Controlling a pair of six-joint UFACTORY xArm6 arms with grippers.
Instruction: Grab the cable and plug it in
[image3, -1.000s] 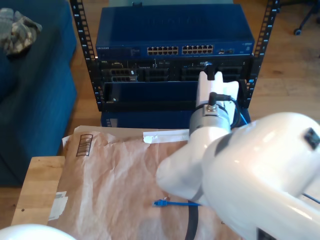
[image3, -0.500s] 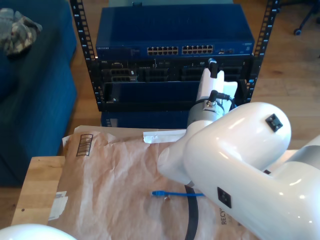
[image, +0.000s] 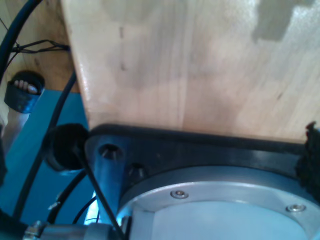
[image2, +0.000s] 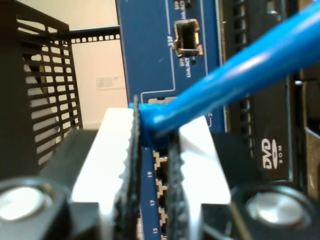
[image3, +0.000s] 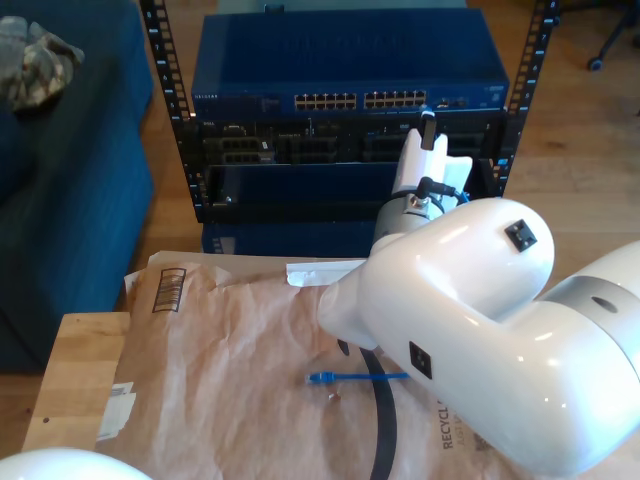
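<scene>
The blue cable (image2: 240, 65) is pinched near its end by my second gripper (image2: 152, 145), which is shut on it. Its white fingers (image2: 107, 150) stand close in front of the blue network switch (image2: 150, 60), at the row of ports numbered 15 to 19. I cannot tell whether the plug touches a port. In the exterior view my second gripper (image3: 427, 125) reaches the switch (image3: 340, 70) near the right end of its port row (image3: 395, 100). The cable's other end (image3: 322, 378) lies loose on the brown paper (image3: 230, 330).
The switch sits in a black rack (image3: 165, 110) above other units. A thick black printed line curves across the paper by the big white arm (image3: 480, 330). A wooden table (image: 190, 65) lies under the first wrist camera. A blue sofa (image3: 60, 190) fills the exterior view's left.
My second gripper has moved up and forward from the lower rack unit to the switch's port row. The arm's elbow swung up, and the loose cable end slid slightly on the paper.
</scene>
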